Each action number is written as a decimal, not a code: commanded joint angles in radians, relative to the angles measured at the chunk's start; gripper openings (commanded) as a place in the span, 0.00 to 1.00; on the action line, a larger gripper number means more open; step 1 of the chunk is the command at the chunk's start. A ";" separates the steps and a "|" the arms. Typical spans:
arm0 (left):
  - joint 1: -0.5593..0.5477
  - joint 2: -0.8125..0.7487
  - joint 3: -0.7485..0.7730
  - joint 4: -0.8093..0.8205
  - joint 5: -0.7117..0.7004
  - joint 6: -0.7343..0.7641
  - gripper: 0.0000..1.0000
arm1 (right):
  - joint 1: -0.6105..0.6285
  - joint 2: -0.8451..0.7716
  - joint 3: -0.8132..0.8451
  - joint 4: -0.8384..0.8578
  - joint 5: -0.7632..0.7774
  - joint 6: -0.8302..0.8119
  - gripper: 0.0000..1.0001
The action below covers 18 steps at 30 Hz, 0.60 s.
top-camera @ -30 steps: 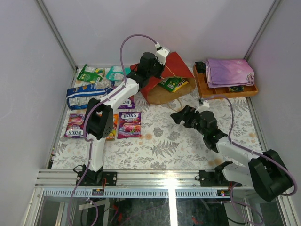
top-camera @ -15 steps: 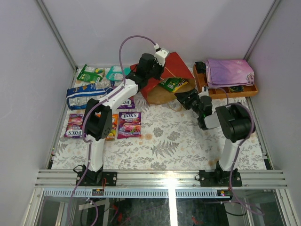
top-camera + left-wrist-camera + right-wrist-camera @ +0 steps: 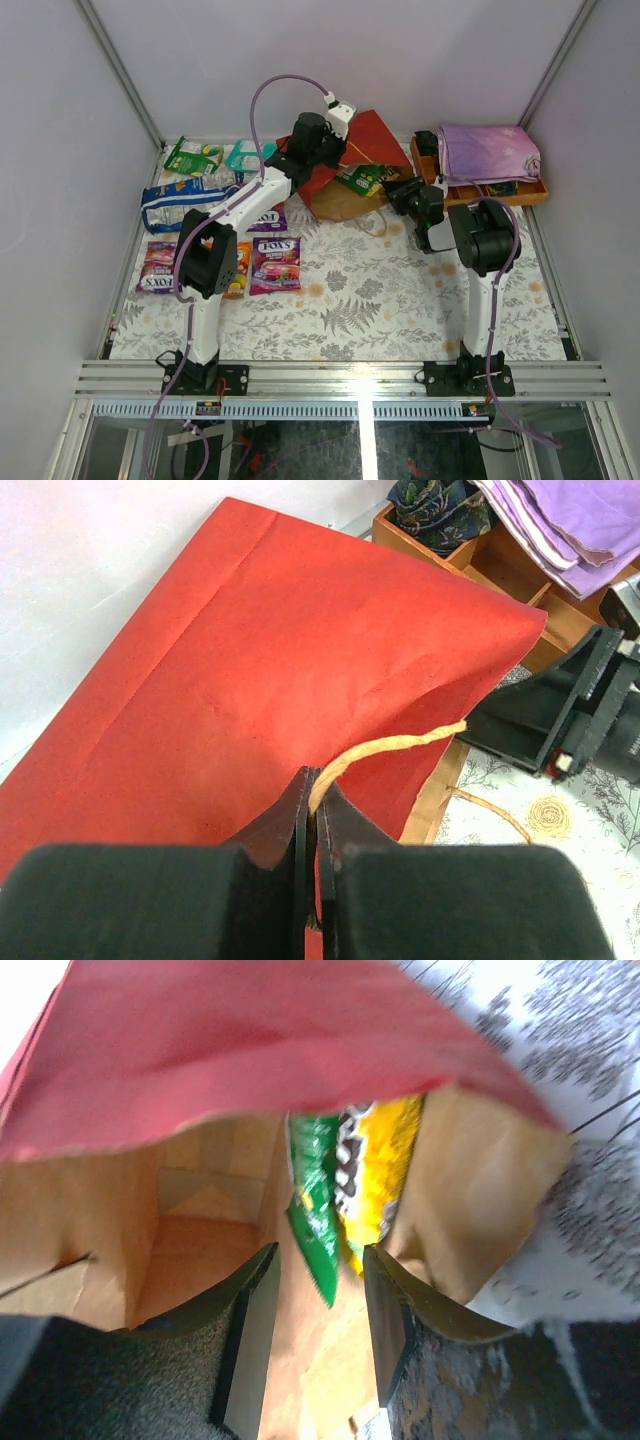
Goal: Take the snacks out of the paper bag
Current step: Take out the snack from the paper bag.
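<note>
Red paper bag (image 3: 378,133): left gripper (image 3: 313,800) pinches its string handle (image 3: 385,748); right gripper (image 3: 318,1270) waits spread at the mouth. Next, it should advance and close on the snack (image 3: 345,1175) at twelve o'clock.

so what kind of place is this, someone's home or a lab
Most likely a lab robot test booth, not a home: plain white panel walls in an aluminium frame, two arms bolted to a rail, and a patterned tabletop staged with snack packets and a red paper bag.
</note>
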 commanded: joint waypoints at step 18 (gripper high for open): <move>0.006 -0.021 0.009 0.032 0.025 -0.012 0.00 | -0.018 0.124 0.316 -0.184 -0.021 -0.022 0.42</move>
